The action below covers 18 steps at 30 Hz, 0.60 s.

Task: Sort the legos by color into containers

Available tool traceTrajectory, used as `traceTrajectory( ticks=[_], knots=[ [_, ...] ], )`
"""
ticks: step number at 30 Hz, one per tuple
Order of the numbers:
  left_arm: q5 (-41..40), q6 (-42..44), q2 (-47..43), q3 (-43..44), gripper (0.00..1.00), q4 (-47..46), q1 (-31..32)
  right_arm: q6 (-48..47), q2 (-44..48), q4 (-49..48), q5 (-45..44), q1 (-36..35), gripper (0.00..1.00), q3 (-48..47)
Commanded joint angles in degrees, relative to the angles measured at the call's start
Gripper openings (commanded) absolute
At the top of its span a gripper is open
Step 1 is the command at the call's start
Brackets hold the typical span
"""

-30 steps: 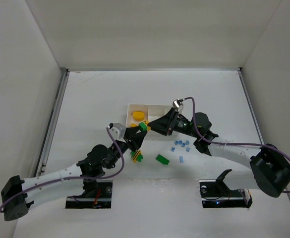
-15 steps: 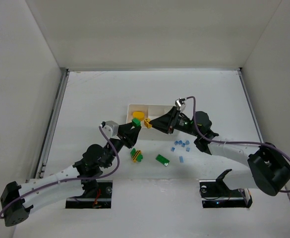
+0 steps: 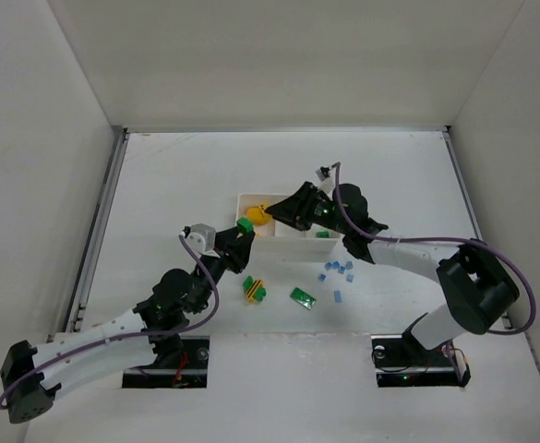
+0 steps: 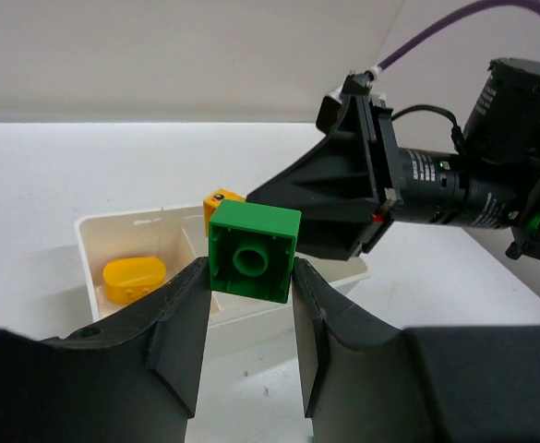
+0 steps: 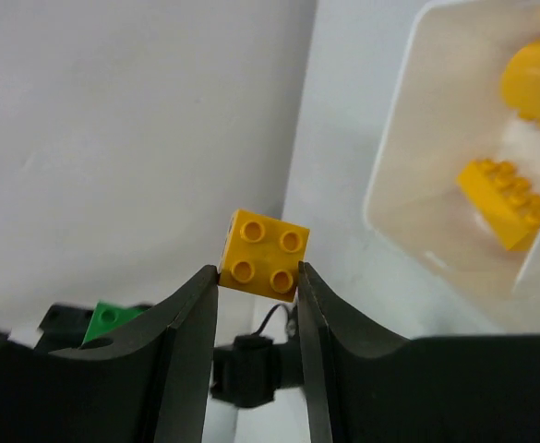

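Right claw (image 5: 257, 273); four-stud yellow lego (image 5: 268, 256)

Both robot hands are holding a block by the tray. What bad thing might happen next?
The left gripper with the green block and the right gripper with the yellow block are close together at the tray, so they might bump. The yellow block is pinched only at its lower edge and could slip out. The green one might drop in with the yellow pieces.
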<state>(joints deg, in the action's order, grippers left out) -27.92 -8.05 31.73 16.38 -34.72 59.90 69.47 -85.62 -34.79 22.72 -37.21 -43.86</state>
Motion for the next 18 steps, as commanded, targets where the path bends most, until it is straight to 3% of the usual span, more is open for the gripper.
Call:
traceTrajectory(
  ticks=[1,7,11,15,18],
  knots=[
    [-3.2,-0.8,0.4,2.1,0.13,-0.1,0.2,-8.8,-2.3,8.5,-7.9,-0.6,0.39,-6.3],
    [-3.6,-2.6,2.1,1.3,0.13,0.0,-1.8,-12.8,-8.1,14.9,-12.3,-1.3,0.43,-13.2],
    [-3.5,-3.9,2.6,1.3,0.13,0.6,-3.0,-13.3,-10.5,16.1,-12.3,-1.6,0.57,-15.9],
    [-2.9,-5.0,3.5,2.0,0.13,1.8,-4.0,-13.8,-10.0,16.2,-13.1,-1.4,0.66,-16.3],
    [-2.1,-6.2,5.4,2.9,0.13,2.2,-4.4,-14.1,-7.4,15.5,-13.2,-1.1,0.67,-13.9]
  ],
)
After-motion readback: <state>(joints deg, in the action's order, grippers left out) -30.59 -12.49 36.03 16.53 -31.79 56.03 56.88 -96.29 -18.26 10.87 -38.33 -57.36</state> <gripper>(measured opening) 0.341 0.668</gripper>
